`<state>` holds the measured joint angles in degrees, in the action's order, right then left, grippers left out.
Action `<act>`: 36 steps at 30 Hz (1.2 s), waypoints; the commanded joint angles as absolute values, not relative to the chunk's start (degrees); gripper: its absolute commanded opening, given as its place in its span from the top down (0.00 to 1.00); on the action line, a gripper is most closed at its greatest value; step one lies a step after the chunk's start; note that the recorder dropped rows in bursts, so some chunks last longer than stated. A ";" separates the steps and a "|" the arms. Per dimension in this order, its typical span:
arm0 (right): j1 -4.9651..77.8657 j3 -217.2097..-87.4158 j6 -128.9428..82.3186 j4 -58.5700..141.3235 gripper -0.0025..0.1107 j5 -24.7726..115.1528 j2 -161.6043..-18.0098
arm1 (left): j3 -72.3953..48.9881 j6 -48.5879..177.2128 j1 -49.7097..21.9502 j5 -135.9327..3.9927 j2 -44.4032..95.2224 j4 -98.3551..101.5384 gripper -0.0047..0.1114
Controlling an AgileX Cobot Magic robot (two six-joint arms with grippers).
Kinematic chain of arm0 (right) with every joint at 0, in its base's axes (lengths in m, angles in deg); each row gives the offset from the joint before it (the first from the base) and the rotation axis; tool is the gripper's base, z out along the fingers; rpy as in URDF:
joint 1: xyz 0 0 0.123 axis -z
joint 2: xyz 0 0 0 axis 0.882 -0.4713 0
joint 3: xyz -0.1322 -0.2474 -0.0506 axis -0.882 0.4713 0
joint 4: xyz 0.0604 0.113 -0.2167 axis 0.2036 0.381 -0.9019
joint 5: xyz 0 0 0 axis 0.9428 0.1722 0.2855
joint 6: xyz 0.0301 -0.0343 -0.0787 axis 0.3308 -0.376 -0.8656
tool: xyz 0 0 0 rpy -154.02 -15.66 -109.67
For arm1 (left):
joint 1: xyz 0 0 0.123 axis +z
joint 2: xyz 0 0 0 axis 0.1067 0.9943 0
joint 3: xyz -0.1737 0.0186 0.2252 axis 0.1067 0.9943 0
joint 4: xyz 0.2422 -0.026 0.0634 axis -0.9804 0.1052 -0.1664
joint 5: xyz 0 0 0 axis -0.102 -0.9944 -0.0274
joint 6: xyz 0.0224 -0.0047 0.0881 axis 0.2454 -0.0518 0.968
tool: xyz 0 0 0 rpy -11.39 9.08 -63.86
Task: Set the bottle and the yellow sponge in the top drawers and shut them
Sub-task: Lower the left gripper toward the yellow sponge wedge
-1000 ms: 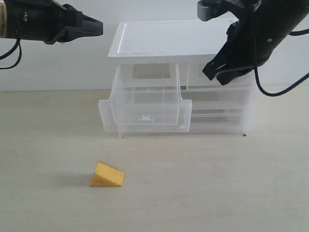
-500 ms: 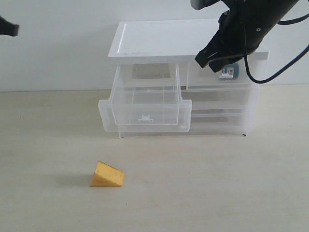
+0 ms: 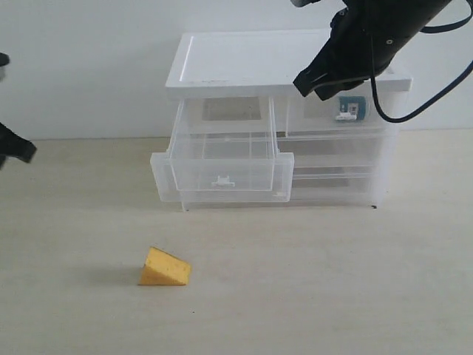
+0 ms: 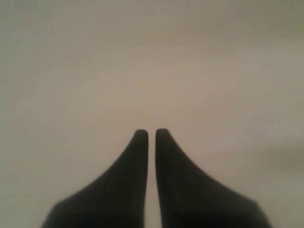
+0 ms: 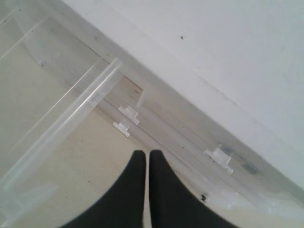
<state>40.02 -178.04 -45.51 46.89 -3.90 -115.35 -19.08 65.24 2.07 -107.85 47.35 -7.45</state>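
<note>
The yellow sponge [image 3: 164, 268] lies on the table in front of the drawer unit, apart from both grippers. The left top drawer [image 3: 222, 161] stands pulled out and looks empty. Behind the closed right top drawer [image 3: 336, 118] shows the bottle [image 3: 352, 108], white with a teal label. My right gripper [image 3: 306, 83] hangs shut above the unit's front; its wrist view has the shut fingers [image 5: 137, 166] to the left of that drawer's handle [image 5: 219, 155]. Low at the far left edge, my left gripper [image 3: 22, 148] is shut [image 4: 147, 134] over blurred bare table.
The white top [image 3: 251, 59] of the unit sits against the back wall. Two full-width drawers [image 3: 332, 181] below are closed. The open drawer's rim [image 5: 71, 118] juts out toward the table front. Light wooden table [image 3: 332, 281] stretches in front.
My left arm dropped from the upper left to low at the left edge. My right arm moved up and left, uncovering the bottle inside the right top drawer.
</note>
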 commanded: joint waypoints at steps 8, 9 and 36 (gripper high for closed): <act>40.17 -178.35 -46.75 47.43 0.98 -1.37 -115.39 | -11.24 112.49 -5.82 -113.51 47.28 26.60 0.88; 40.17 -178.35 -46.75 47.43 0.98 -1.37 -115.39 | -10.28 116.96 -5.94 -113.15 47.28 26.70 0.84; 40.17 -178.35 -49.61 51.06 0.98 -2.59 -115.39 | -6.25 179.43 -5.94 -103.43 63.33 56.29 0.38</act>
